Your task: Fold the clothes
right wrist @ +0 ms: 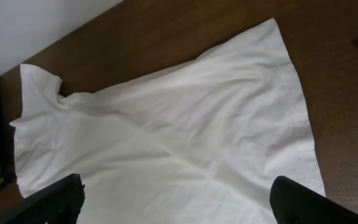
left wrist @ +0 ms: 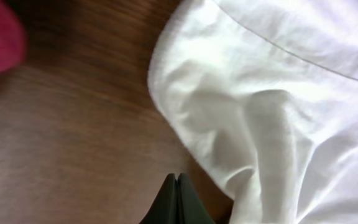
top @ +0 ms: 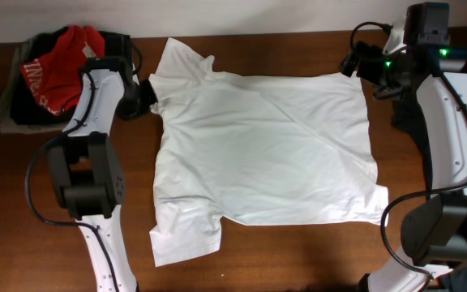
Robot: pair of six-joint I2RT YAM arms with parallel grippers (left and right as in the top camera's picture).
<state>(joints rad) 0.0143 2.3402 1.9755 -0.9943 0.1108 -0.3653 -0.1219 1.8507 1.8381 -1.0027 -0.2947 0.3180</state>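
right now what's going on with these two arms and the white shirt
A white t-shirt lies spread out, not yet folded, on the wooden table. The left gripper is shut on nothing, just off the shirt's edge at the sleeve end. The right gripper is open and empty near a hem corner. A red garment sits on a dark pile at the table's corner.

The left arm [top: 87, 113] bent low to the shirt's [top: 266, 146] sleeve-side edge, with the left gripper [top: 146, 91] just beside it, fingers [left wrist: 178, 200] pressed together. The right arm [top: 448, 113] held the right gripper [top: 355, 63] near the shirt's opposite corner, fingers [right wrist: 48, 202] spread wide.
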